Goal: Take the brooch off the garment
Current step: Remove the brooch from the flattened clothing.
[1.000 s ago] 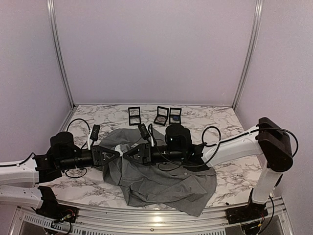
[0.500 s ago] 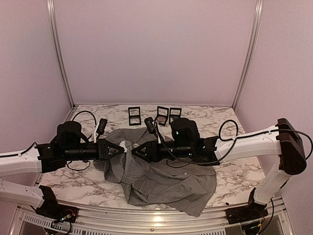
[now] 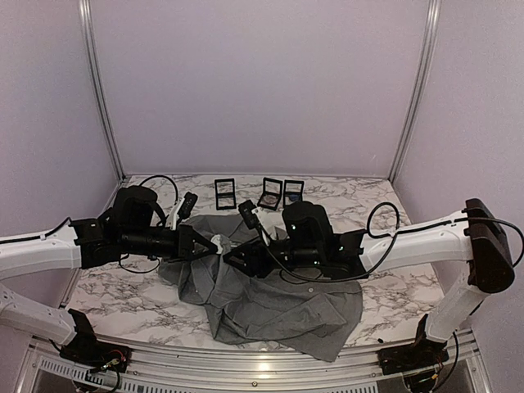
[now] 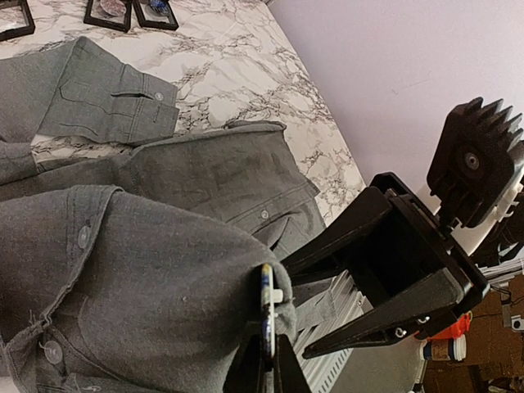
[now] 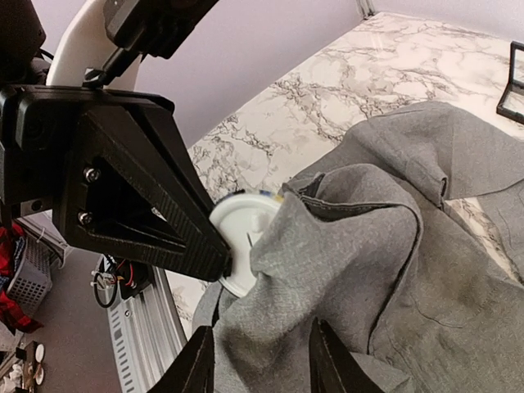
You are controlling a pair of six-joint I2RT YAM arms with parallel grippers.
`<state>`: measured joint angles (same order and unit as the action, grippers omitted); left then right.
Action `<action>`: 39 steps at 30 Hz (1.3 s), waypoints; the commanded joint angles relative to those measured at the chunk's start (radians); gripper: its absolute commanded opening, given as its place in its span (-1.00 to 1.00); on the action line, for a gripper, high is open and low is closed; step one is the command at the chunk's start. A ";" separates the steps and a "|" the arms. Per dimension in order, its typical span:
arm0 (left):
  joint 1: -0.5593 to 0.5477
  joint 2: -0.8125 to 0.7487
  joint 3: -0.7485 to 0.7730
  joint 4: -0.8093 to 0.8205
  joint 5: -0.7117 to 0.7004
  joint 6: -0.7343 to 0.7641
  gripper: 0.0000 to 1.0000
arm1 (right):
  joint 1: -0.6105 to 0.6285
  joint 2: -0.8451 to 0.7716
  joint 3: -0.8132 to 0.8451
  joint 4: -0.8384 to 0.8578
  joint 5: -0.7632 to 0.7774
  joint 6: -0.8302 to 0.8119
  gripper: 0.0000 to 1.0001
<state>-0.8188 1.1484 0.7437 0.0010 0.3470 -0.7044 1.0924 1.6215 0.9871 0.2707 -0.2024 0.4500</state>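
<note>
Pinching the brooch edge-on, my left gripper points frame-right. My right gripper, closing on the grey shirt, lies just beyond it.

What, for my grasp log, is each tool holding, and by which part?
The left tool pinches the brooch by its rim. The right tool is closing on a raised fold of the garment beside the brooch.

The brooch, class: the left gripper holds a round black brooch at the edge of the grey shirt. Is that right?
No. The brooch is white, not black, as the right wrist view shows. The rest holds: round, held by the left gripper at the edge of the grey shirt.
</note>
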 commanded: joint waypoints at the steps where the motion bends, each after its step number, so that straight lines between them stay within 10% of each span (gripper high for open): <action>1: 0.007 0.019 0.050 -0.071 0.025 0.042 -1.00 | 0.012 0.020 0.026 -0.016 0.021 -0.002 -0.28; 20: 0.006 0.029 0.077 -0.152 0.041 0.088 -1.00 | 0.017 0.021 -0.005 -0.029 0.068 0.030 -1.00; 39: -0.005 0.087 0.073 -0.199 0.075 0.086 -1.00 | 0.018 -0.015 0.002 -0.049 0.144 0.003 -1.00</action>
<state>-0.8173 1.2152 0.8013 -0.1436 0.4057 -0.6243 1.1061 1.6405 0.9844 0.2237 -0.0944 0.4664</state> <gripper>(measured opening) 0.012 0.004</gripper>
